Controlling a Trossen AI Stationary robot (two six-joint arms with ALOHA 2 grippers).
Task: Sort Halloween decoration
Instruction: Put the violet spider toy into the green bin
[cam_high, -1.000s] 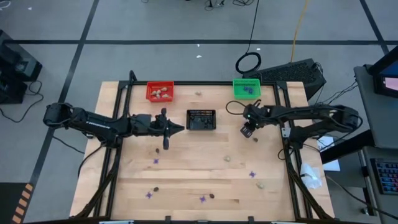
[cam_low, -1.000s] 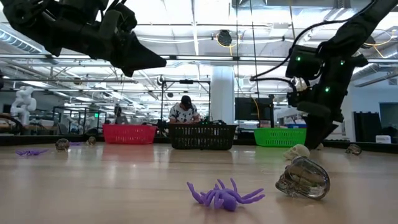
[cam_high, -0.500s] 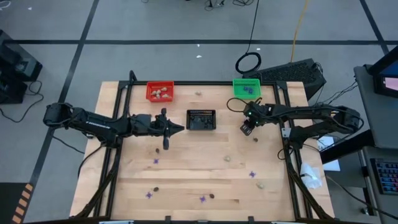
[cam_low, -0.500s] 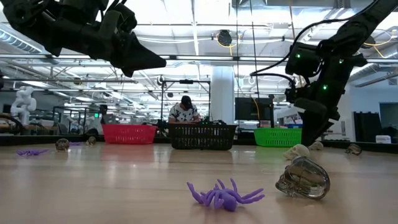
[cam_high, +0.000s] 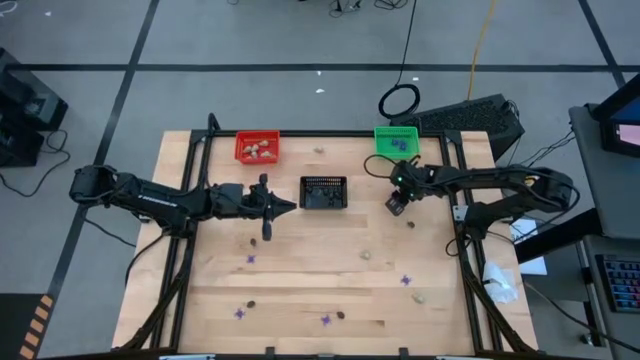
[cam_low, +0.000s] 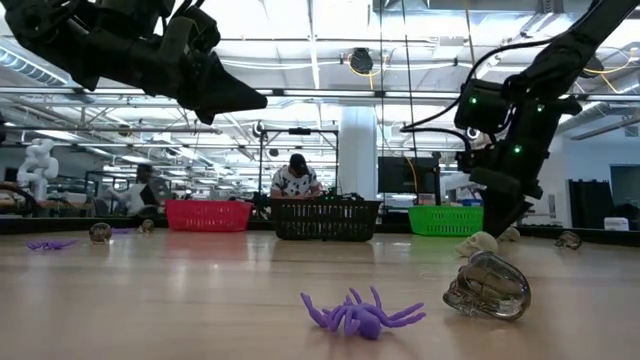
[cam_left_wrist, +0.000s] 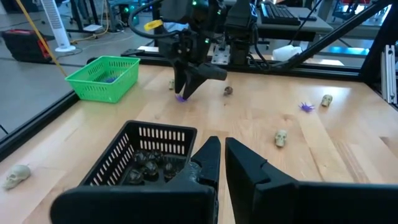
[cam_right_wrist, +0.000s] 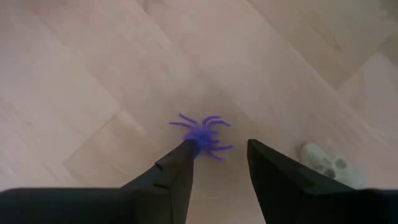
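Observation:
My right gripper (cam_right_wrist: 219, 146) is open and points down at the table in front of the green basket (cam_high: 396, 141). A purple spider (cam_right_wrist: 200, 135) lies at the tip of one of its fingers, with its legs reaching into the gap. A pale beige lump (cam_right_wrist: 326, 163) rests on the wood just beside it. My left gripper (cam_high: 290, 207) hovers shut and empty, level, beside the black basket (cam_high: 324, 193). More purple spiders (cam_high: 250, 259), beige lumps (cam_high: 366, 255) and dark bits (cam_high: 340, 315) lie scattered over the near half of the table. My right gripper comes from above with its fingers apart. One fingertip (cam_right_wrist: 185, 149) stands right against the purple spider's body. I cannot tell whether it touches the spider or hangs just over it.
The red basket (cam_high: 257, 148) holds beige lumps, the green one purple pieces, the black one dark bits (cam_left_wrist: 144, 163). A purple spider (cam_low: 360, 315) and a glassy skull (cam_low: 488, 285) lie near the table's near edge. People move in the room beyond the table.
My right gripper has drifted a little toward the table's far edge and left, toward the green basket. My left arm has stayed still.

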